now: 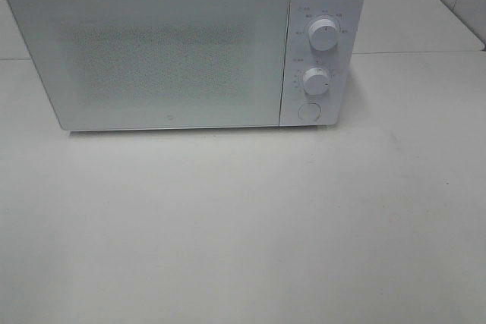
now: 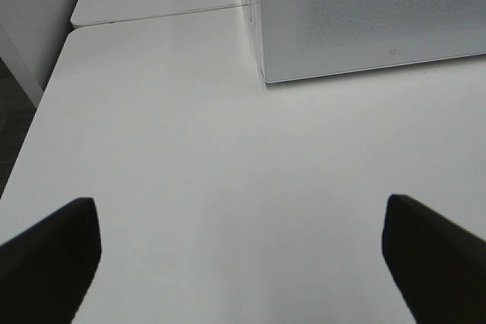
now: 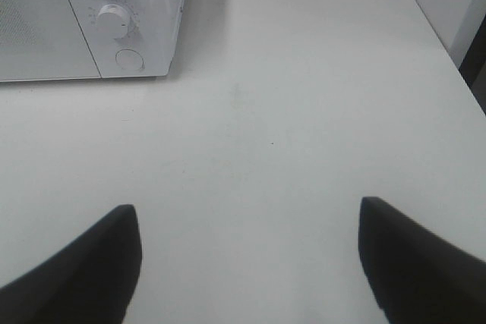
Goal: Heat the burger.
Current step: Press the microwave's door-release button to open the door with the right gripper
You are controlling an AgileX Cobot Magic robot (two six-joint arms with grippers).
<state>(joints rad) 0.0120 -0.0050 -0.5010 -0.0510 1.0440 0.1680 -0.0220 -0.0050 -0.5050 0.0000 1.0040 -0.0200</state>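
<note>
Exterior high view shows a white microwave (image 1: 152,51) standing at the back of a pale counter (image 1: 243,225), its door (image 1: 152,55) shut flush. The burger is not visible in any view: it is not on the counter in front of the microwave or to either side of it, and whether it sits inside cannot be told.

The left gripper (image 2: 239,210) hangs over bare counter in front of the microwave's hinge-side corner, jaws spread wide with nothing between them. The right gripper (image 3: 247,210) hangs in front of the control-panel end, also spread wide and empty.

The step in hand is probably working the microwave's controls or door. The right gripper is the nearer one to the panel. It would do well to narrow its jaws before reaching, so one fingertip can press the round button (image 1: 309,111) below the lower knob (image 1: 316,81) squarely, without brushing that knob or the upper knob (image 1: 324,35). If a knob is to be turned, the jaws should straddle it centred and twist without pushing the microwave backward. The left gripper should keep out of the door's swing.

The microwave is the only container in sight. Its speckled door panel shows nothing of the cavity, so its contents are unknown.
</note>
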